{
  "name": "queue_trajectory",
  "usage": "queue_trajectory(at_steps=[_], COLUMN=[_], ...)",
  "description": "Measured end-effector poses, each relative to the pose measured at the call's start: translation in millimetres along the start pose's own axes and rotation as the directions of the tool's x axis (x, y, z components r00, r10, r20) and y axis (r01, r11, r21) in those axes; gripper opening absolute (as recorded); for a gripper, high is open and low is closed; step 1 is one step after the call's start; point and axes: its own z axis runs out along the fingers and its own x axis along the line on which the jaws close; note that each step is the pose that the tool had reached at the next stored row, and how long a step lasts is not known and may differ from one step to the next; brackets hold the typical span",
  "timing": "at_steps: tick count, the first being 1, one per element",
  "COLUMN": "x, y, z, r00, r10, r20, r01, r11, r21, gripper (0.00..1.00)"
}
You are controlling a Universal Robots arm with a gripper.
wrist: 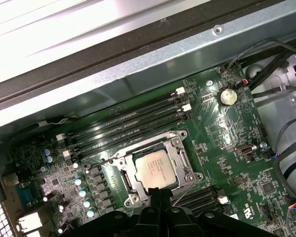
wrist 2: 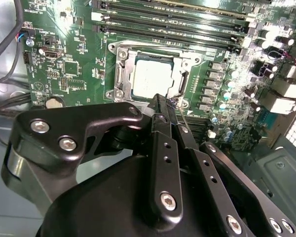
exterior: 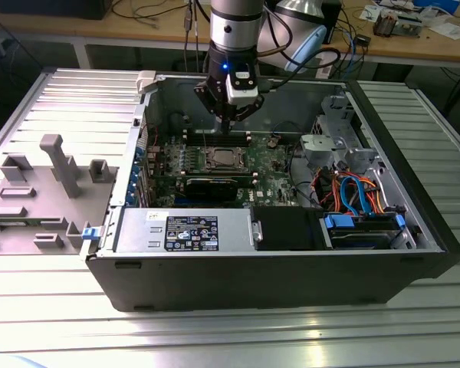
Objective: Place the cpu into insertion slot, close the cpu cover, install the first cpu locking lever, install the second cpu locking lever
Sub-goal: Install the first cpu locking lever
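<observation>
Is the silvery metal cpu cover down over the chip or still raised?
Down: the thin silvery square cover frame lies flat around the dull silver-grey square cpu in the second wrist view.

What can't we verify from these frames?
- Lock-down: the tool hides the cpu cover's near edge in both wrist views.
- Exterior view: cpu too small to judge seating.
- First wrist view: motherboard cut off at the picture's edges.
</observation>
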Motion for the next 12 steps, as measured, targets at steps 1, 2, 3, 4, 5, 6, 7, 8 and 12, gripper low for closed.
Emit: queue_trajectory(at_steps=[1,2,3,4,5,6,7,8,12], x=[0.0,0.0,0.0,0.0,0.0,0.0,0.0,0.0,0.0], y=[0.0,0.2,0.1,0.1,0.1,0.2,0.1,0.1,0.2], z=[0.0,0.1,0.1,0.1,0.1,0.1,0.1,0.1,0.1], r00=[1.0000,0.9999,0.9999,0.9999,0.9998,0.9998,0.9997,0.9997,0.9995], r10=[-0.007,-0.011,-0.013,-0.016,-0.019,-0.021,-0.024,-0.025,-0.031], r20=[0.0000,0.0004,0.0004,0.0005,0.0007,0.0009,0.0012,0.0014,0.0037], r01=[0.007,0.011,0.013,0.016,0.019,0.021,0.024,0.025,0.031], r11=[1.0000,0.9999,0.9999,0.9999,0.9998,0.9998,0.9997,0.9997,0.9994], r21=[0.0002,0.0008,0.0010,0.0014,0.0018,0.0025,0.0032,0.0041,0.0121], gripper=[0.11,0.11,0.11,0.11,0.11,0.11,0.11,0.11,0.11])
